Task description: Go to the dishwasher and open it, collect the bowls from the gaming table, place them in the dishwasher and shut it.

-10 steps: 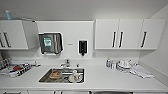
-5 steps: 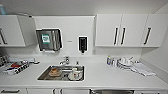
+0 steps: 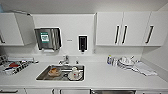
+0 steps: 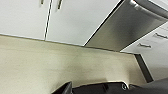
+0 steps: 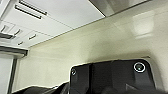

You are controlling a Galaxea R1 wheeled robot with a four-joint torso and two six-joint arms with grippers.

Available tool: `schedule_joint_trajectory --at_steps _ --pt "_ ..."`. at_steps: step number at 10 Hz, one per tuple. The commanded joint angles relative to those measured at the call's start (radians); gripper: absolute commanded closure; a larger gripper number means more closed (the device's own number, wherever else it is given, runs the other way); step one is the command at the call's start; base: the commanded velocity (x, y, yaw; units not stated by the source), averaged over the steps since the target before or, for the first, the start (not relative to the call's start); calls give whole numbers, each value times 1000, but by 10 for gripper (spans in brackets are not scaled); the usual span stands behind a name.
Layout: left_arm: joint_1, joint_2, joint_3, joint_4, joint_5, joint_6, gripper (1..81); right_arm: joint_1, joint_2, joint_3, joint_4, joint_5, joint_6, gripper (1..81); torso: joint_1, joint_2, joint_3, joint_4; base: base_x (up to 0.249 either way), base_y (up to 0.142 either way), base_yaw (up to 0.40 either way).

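Observation:
The dishwasher (image 3: 113, 91) shows as a dark steel strip under the white counter at the lower edge of the head view, right of the sink. In the left wrist view its stainless-steel front (image 4: 125, 30) with a bar handle (image 4: 150, 10) stands shut between white cabinet doors above a pale floor. A corner of the steel front (image 5: 117, 5) also shows in the right wrist view. Dark parts of my left arm (image 4: 100, 88) and right arm (image 5: 112, 77) hang low over the floor in front of it. The bowls and the gaming table are out of view.
A steel sink (image 3: 42, 76) holds a brown dish (image 3: 54, 72) and a white cup (image 3: 75, 72). A dish rack (image 3: 15, 67) stands at the left and stacked dishes (image 3: 125, 62) with a cloth at the right. White wall cabinets (image 3: 122, 28) hang above, and a paper dispenser (image 3: 48, 38) is on the wall.
The whole head picture has shifted slightly upward, so the camera has moved. Nothing on the counter has moved.

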Motion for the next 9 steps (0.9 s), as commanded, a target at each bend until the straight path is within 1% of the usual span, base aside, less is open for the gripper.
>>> schedule_joint_trajectory --at_steps 1,2,3,4,5,6,7,8,9 --pt "-168 -188 182 14 15 0 10 99 -49 38 24 -48 1 10 62 -95 0 0 0 0 0" --pt "-196 -224 234 14 30 -2 10 107 -52 36 44 -48 1 10 87 -136 0 0 0 0 0" --pt "-211 -252 280 14 35 -2 10 118 -60 42 64 -46 1 10 109 -169 -94 0 0 0 0" --pt "-231 -292 341 15 34 -2 10 137 -71 55 103 -49 1 10 126 -198 -101 0 0 0 0" --pt "-242 -315 378 15 35 0 10 157 -84 73 146 -54 1 10 143 -227 -119 0 0 0 0" --pt "-246 -338 414 15 34 1 10 174 -95 91 167 -54 1 10 163 -259 -149 0 0 0 0" --pt "-248 -350 434 15 34 3 10 193 -107 116 191 -55 1 10 185 -295 -184 0 0 0 0" --pt "-260 -349 428 14 34 3 10 213 -114 134 209 -55 1 10 211 -335 -221 0 0 0 0" --pt "-278 -338 400 2 35 0 10 229 -117 153 222 -57 1 10 235 -372 -256 0 0 0 0"
